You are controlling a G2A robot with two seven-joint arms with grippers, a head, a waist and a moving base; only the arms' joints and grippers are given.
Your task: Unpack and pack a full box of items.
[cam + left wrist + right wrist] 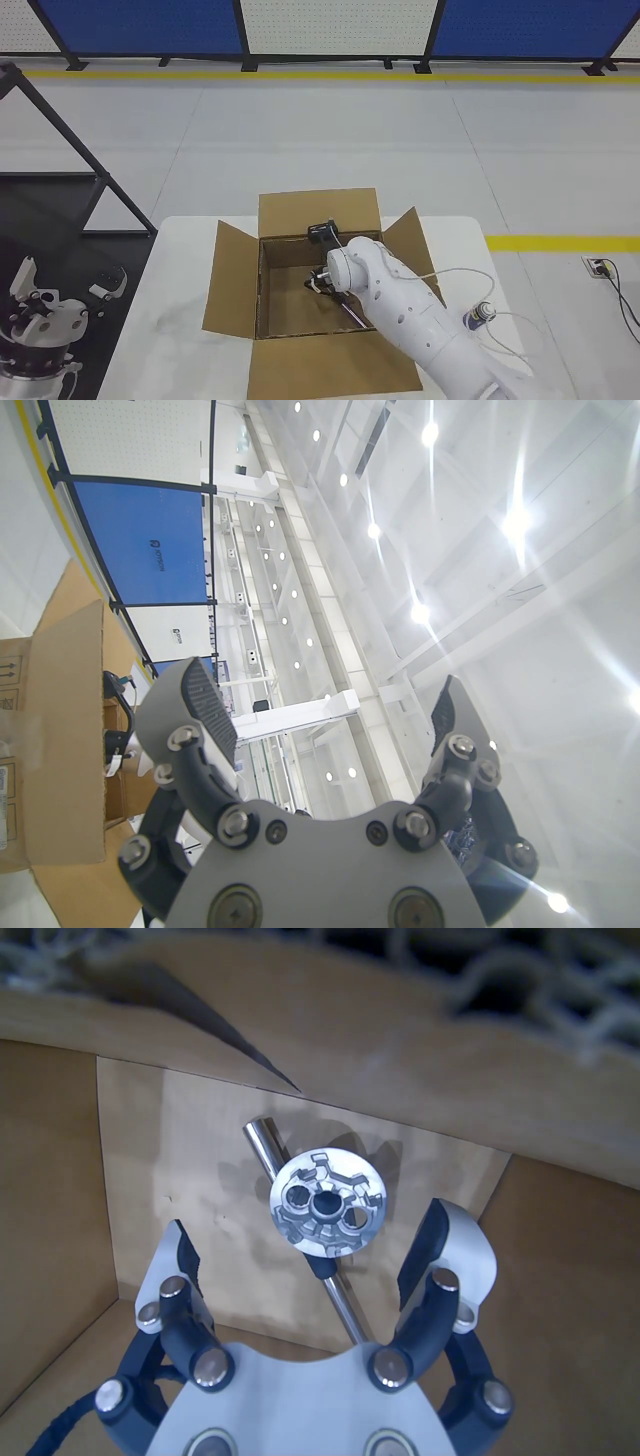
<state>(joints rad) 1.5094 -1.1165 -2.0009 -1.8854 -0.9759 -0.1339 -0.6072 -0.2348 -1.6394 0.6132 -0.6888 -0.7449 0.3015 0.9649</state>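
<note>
Right wrist view shows the right hand [309, 1218] open above the metal disc-and-rod tool [327, 1205], mid-floor in the box [50, 1178]; best descend straight, then close evenly across the disc.

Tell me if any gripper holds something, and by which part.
Nothing is held. The right gripper hangs open over the metal tool in the box; left gripper is open too.

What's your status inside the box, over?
Right gripper open, down inside the cardboard box, over the metal disc on its rod. Left gripper open beside the table, holding nothing. Path to the disc looks clear.
</note>
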